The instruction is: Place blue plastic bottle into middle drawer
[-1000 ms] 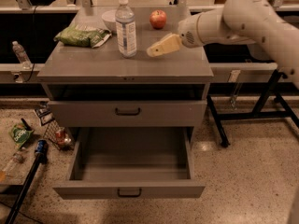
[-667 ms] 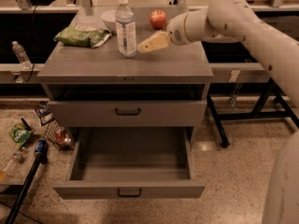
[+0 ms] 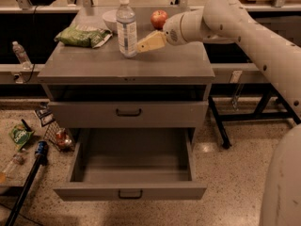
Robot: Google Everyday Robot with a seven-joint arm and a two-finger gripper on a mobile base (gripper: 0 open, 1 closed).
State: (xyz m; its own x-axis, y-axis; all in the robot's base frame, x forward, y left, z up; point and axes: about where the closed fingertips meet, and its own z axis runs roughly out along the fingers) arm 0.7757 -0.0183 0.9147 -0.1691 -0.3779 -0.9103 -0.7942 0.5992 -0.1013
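The blue plastic bottle (image 3: 126,28), clear with a white cap and a pale label, stands upright on the grey cabinet top (image 3: 127,65). My gripper (image 3: 142,45) is tan and reaches in from the right at label height, with its tip at the bottle's right side. The middle drawer (image 3: 160,191), the lowest one, is pulled out and open below, with nothing showing inside. The drawer above it (image 3: 128,113) is shut.
A red apple (image 3: 159,19) and a white bowl (image 3: 108,19) sit behind the bottle. A green snack bag (image 3: 82,36) lies at the left of the top. Litter, a small bottle (image 3: 19,53) and a dark pole (image 3: 28,182) are at the left, on and near the floor.
My gripper has moved left across the cabinet top and now sits right at the bottle's side. The bottle and the drawer have not moved.
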